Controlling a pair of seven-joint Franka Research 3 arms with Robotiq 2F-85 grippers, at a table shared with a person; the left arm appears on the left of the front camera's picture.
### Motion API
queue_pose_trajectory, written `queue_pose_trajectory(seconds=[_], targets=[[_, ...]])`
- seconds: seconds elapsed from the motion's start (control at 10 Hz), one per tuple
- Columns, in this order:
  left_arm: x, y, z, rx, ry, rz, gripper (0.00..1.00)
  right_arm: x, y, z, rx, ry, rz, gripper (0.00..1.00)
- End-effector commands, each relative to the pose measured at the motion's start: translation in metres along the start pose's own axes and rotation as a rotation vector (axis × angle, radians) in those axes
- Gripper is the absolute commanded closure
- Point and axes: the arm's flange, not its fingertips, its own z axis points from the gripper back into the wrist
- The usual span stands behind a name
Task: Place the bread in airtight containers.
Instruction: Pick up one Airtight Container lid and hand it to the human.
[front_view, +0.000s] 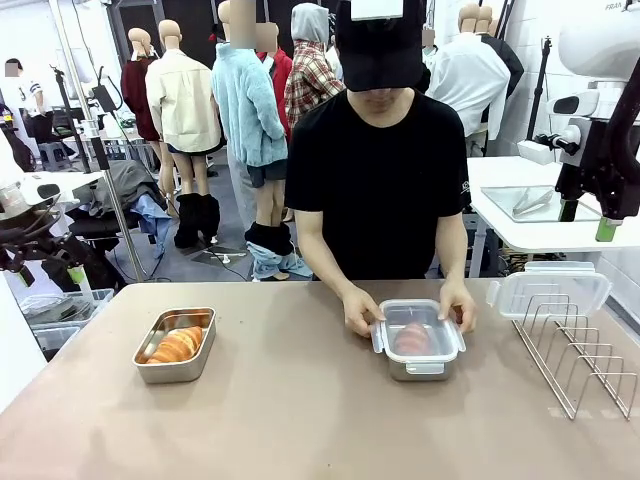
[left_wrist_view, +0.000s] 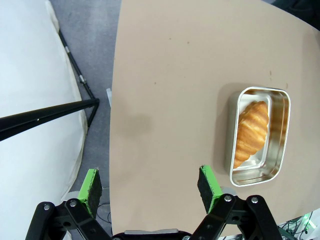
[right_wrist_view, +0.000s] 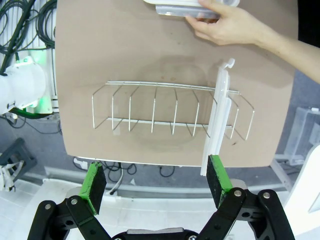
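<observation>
One croissant (front_view: 178, 345) lies in an open steel container (front_view: 150, 368) at the table's left, and the left wrist view shows that croissant (left_wrist_view: 251, 132) in its container (left_wrist_view: 231, 135) as well. A pinkish food item (front_view: 412, 338) shows through the clear lid (front_view: 440, 322) on the other container (front_view: 398, 368) at mid-table, where both of the person's hands (front_view: 360, 312) press on the lid. My left gripper (left_wrist_view: 150, 185) hangs open above the table's left edge, well clear of the open pan. My right gripper (right_wrist_view: 156, 180) is open high above the wire rack.
A wire rack (front_view: 575, 345) stands at the table's right with a spare clear lid (front_view: 548, 292) leaning in it; the right wrist view shows that rack (right_wrist_view: 165, 112) and lid (right_wrist_view: 217, 125) too. The person's hand (right_wrist_view: 225, 22) is beyond the rack.
</observation>
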Motion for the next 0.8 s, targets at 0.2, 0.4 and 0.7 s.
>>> queue_pose_trajectory(seconds=[0.2,0.4,0.7], targets=[[-0.0018,0.0019,0.0005,0.000,-0.009,0.003,0.00,0.0010,0.0016,-0.0011,-0.009,0.007,-0.009,0.00],[-0.0018,0.0019,0.0005,0.000,-0.009,0.003,0.00,0.0010,0.0016,-0.0011,-0.009,0.007,-0.009,0.00],[-0.0018,0.0019,0.0005,0.000,-0.009,0.003,0.00,0.0010,0.0016,-0.0011,-0.009,0.007,-0.009,0.00]])
